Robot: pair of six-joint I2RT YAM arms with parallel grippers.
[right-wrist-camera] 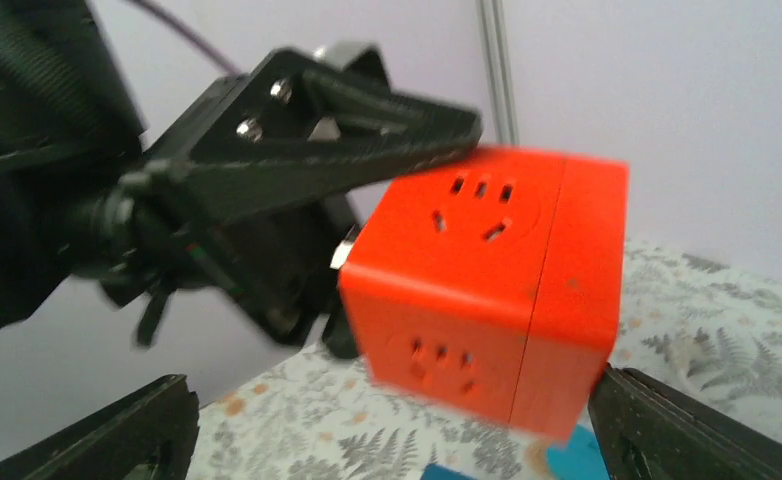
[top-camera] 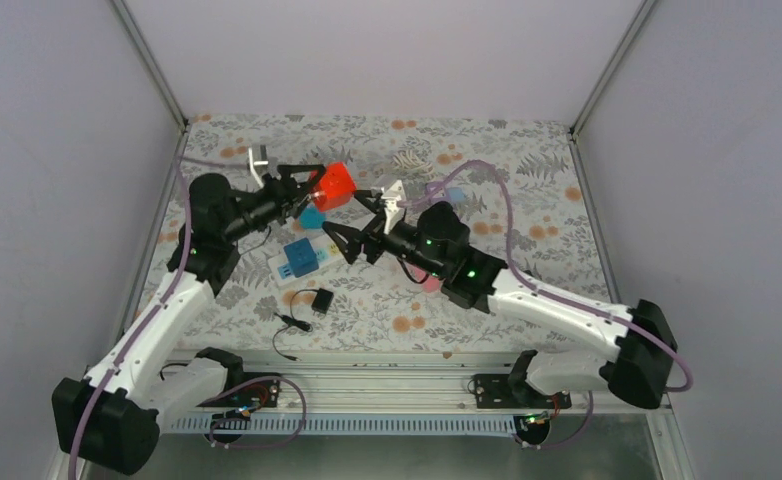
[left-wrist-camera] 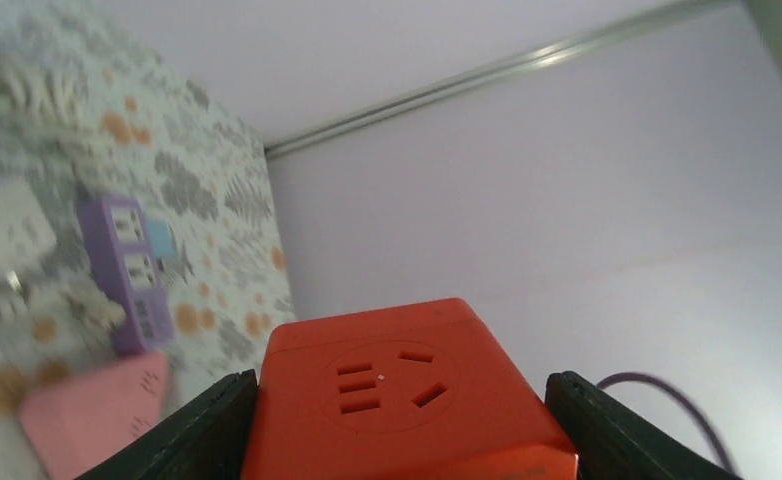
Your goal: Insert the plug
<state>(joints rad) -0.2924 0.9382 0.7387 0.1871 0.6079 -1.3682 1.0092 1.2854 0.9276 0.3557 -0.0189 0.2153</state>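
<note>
My left gripper (top-camera: 314, 186) is shut on a red cube socket (top-camera: 336, 186) and holds it in the air above the table's back left. In the left wrist view the cube (left-wrist-camera: 397, 390) sits between both black fingers (left-wrist-camera: 207, 430), a socket face toward the camera. My right gripper (top-camera: 353, 214) is open and empty, just right of and below the cube. In the right wrist view the cube (right-wrist-camera: 487, 290) hangs ahead of the wide-apart fingers (right-wrist-camera: 117, 430). A black plug (top-camera: 322, 300) with a thin cable lies on the table near the front.
A blue socket block on a white base (top-camera: 302, 258) and a cyan block (top-camera: 312, 216) lie under the grippers. A purple power strip (left-wrist-camera: 132, 270) and a pink block (left-wrist-camera: 87, 410) lie to the right. Grey walls enclose the patterned table (top-camera: 527, 200).
</note>
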